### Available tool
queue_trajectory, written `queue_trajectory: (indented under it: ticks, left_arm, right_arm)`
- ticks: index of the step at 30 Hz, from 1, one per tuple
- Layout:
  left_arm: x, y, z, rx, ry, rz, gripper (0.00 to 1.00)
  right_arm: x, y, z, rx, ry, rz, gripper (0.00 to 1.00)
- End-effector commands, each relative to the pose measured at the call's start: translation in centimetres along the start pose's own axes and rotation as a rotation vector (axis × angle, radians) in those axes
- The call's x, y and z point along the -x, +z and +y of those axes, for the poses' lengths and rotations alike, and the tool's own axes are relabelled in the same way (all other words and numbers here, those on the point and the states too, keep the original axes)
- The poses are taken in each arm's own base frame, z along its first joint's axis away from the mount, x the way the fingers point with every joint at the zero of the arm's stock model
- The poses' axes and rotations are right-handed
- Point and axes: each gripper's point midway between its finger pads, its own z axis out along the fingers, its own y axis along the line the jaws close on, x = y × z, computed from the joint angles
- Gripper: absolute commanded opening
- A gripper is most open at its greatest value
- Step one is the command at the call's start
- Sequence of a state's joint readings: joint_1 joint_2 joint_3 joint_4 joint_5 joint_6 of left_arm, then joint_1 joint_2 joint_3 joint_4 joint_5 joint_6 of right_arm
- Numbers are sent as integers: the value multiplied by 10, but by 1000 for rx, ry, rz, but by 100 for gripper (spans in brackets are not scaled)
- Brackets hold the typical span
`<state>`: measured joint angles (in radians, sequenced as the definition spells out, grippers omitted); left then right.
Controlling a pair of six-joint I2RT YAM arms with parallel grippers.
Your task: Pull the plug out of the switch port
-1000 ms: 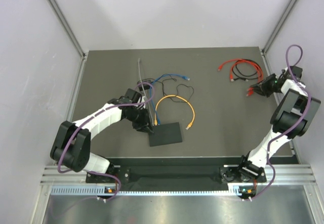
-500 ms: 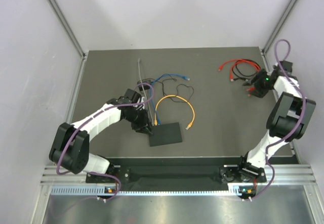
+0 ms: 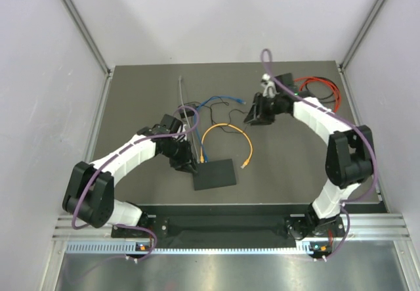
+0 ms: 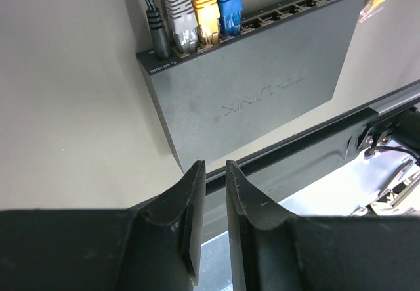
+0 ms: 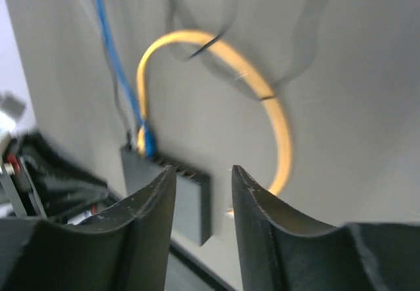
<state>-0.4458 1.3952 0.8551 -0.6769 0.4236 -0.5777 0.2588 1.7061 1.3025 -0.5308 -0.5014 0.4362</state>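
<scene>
Two arms, only one moved. The right gripper [image 3: 256,115] has swung in from the table's right edge, so the coiled red cable [image 3: 319,89] is now behind its wrist. The left gripper [image 3: 188,166] hasn't shifted.

Left: fingers [image 4: 193,199] nearly together with a thin slit between them, holding nothing. The flat matte-black switch box [image 4: 249,87] lies just ahead of the tips, not touching, port edge on the far side. Four plugs are seated at the left end of that edge: black round power plug [image 4: 156,25], grey plug [image 4: 178,22], yellow plug [image 4: 203,12], blue plug [image 4: 228,8].

Right: jaws parted, nothing between them. Its wrist view is blurred. Ahead of the tips are the looped yellow cable [image 5: 262,94] and the thin blue cable [image 5: 115,74], which runs down to the switch beyond. The gripper is well apart from the switch.
</scene>
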Motion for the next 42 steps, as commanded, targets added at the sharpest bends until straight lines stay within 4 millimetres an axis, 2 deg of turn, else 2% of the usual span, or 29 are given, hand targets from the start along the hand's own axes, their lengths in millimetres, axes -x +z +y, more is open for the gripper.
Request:
queue_trajectory:
  ticks: [1,2,4,5,7,8,15,28,34,35,37,38,41,42]
  left_arm:
    - [10,-12,-10,-19,14,-54,24]
    - [10,-12,-11,-23,12,-60,24]
    - [7,-11,-10,-27,1,-55,24]
    - [6,-11,-10,-31,-2,-57,24]
    - [4,-10,-9,-39,-11,-56,24]
    - [4,-11,-10,-43,-15,-59,24]
    - [-3,-9,-6,-46,-26,-51,24]
    - [-6,-7,-6,-56,-38,-52,24]
    - [-8,-5,-4,-58,-46,-49,24]
    - [-10,-4,-2,-55,-53,-44,24]
    - [-12,-3,-1,-57,-58,-42,24]
    - [-13,-2,-1,-60,-59,-40,24]
    - [-15,0,0,-61,-67,-33,24]
    - [-15,0,1,-61,-67,-33,24]
  right_arm:
    - [-25,31,34,94,-86,100,38]
    - [-34,39,48,112,-118,129,37]
    - [-47,55,49,110,-129,182,37]
    - [-54,61,53,116,-140,203,34]
    - [-65,75,43,94,-111,248,24]
    - [-67,79,39,88,-98,259,15]
    - [-94,96,26,55,-59,340,11]
    - [-129,94,25,54,-73,389,11]
    - [-151,86,30,65,-90,421,10]
    - [-160,84,29,64,-89,437,10]
    - [-163,81,35,75,-85,424,10]
    - [-171,79,36,82,-79,438,10]
    - [-176,72,49,126,-66,428,11]
    - [-171,68,56,145,-69,407,11]
